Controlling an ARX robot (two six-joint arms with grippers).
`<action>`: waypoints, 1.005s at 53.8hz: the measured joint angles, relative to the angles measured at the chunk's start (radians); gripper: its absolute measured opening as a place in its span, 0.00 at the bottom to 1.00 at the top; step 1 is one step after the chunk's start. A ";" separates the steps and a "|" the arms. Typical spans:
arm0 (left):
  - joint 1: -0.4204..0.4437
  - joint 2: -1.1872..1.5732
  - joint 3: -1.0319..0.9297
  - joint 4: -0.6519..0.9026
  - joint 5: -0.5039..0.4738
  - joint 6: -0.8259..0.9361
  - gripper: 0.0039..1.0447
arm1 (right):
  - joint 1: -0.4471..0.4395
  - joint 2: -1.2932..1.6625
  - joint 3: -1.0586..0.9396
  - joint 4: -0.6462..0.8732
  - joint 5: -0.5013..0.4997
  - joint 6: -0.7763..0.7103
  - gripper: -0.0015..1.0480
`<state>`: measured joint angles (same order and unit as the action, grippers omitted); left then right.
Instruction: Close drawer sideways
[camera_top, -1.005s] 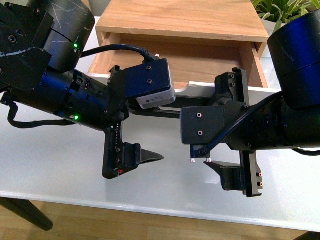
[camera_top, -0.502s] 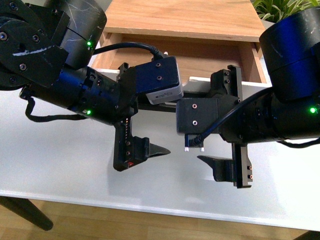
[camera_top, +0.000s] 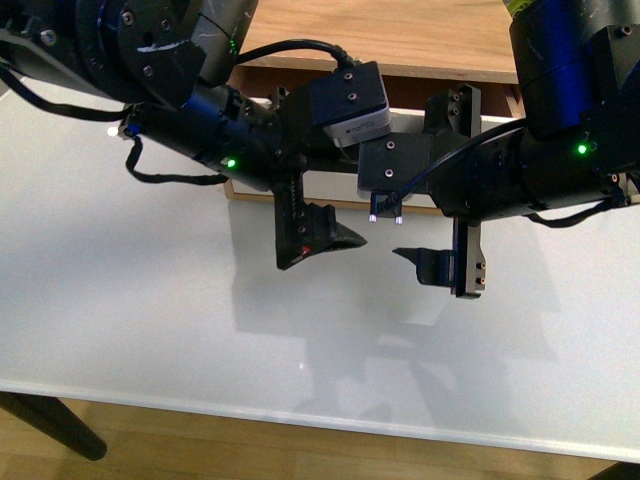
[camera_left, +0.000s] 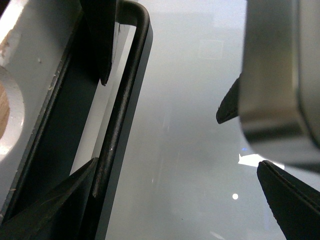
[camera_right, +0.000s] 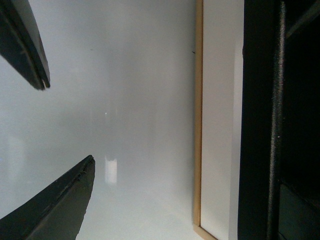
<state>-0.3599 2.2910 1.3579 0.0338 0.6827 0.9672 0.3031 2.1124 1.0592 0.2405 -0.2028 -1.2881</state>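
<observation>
The drawer (camera_top: 331, 187) stands pulled out of the wooden cabinet (camera_top: 400, 35) at the back of the table, with part of its wooden inside showing. My arms cover most of its white front. My left gripper (camera_top: 330, 195) is open right in front of it. In the left wrist view its one finger (camera_left: 60, 205) lies against the black bar handle (camera_left: 122, 100), beside the half-round notch (camera_left: 10, 115). My right gripper (camera_top: 420, 200) is open beside it to the right. The right wrist view shows the drawer's white front (camera_right: 217, 100), its handle (camera_right: 276, 125) and my open gripper (camera_right: 67, 122) over bare table.
The white table (camera_top: 150, 330) spreads in front of the cabinet. My two arms are close together, with the right arm's camera housing (camera_left: 270, 75) near my left gripper's other finger (camera_left: 287, 200). The table's front edge (camera_top: 300, 415) is near me.
Both arms have moved away from me towards the drawer front, and both grippers stay open. The left finger now lies at the handle. I cannot tell whether the drawer has moved.
</observation>
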 joint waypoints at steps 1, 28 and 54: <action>0.000 0.005 0.009 -0.002 -0.001 -0.002 0.92 | -0.001 0.003 0.006 -0.001 0.000 0.000 0.91; 0.006 0.156 0.303 -0.080 -0.046 -0.042 0.92 | -0.041 0.140 0.233 -0.028 0.032 -0.015 0.91; 0.015 0.135 0.271 -0.060 -0.021 -0.041 0.92 | -0.049 0.118 0.202 -0.010 -0.008 -0.006 0.91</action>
<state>-0.3450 2.4256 1.6291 -0.0265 0.6621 0.9260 0.2539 2.2303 1.2613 0.2302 -0.2108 -1.2938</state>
